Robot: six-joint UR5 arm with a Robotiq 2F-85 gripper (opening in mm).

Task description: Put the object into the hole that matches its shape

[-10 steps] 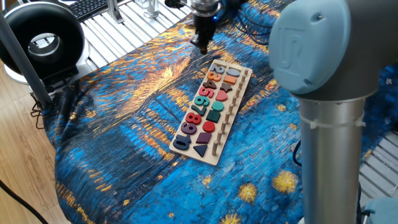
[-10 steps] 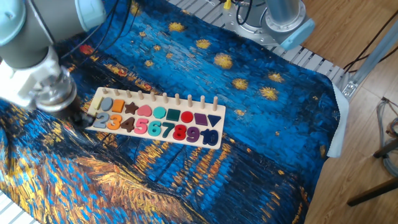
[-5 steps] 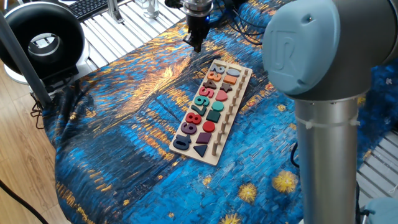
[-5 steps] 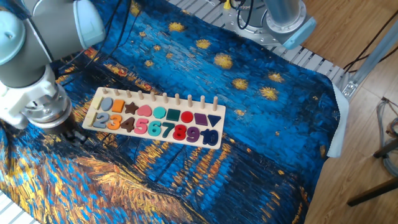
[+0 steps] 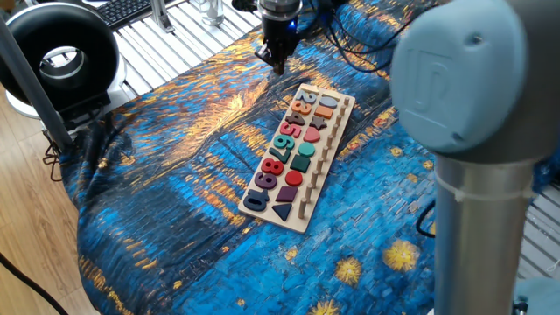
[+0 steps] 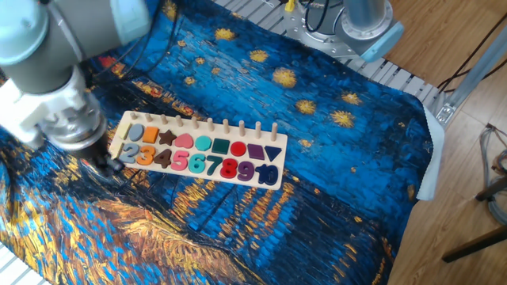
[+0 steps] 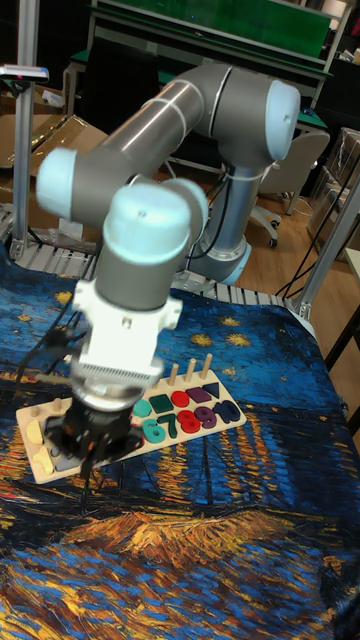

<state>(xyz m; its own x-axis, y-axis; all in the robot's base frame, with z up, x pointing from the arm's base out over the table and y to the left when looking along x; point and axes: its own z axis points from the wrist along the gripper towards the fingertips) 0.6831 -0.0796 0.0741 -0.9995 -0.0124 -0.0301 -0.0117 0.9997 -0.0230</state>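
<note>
The long pale wooden board (image 5: pixel 326 147) (image 6: pixel 231 134) lies on the blue painted cloth, filled with coloured numbers and shapes. A yellow 1 fills the board's end of the number column, away from the 0. My gripper (image 5: pixel 277 63) (image 6: pixel 108 162) (image 7: pixel 85 448) hangs low just off that end, beside the 1 and slightly to the numbers' side. Its dark fingers look drawn together. The object shows nowhere, and I cannot tell whether it sits between the fingers. In the tall fixed view the wrist covers numbers next to the board's end.
My own arm's grey column (image 5: pixel 479 184) fills the near right of one fixed view. A black ring-shaped device (image 5: pixel 58 54) and a keyboard (image 5: pixel 128 9) sit beyond the cloth. The robot base (image 6: pixel 360 22) and a metal frame leg (image 6: pixel 469 70) stand by the table edge.
The gripper drifted away from the board's end half a second ago and has come back closer to it. The board and its pieces have not moved.
</note>
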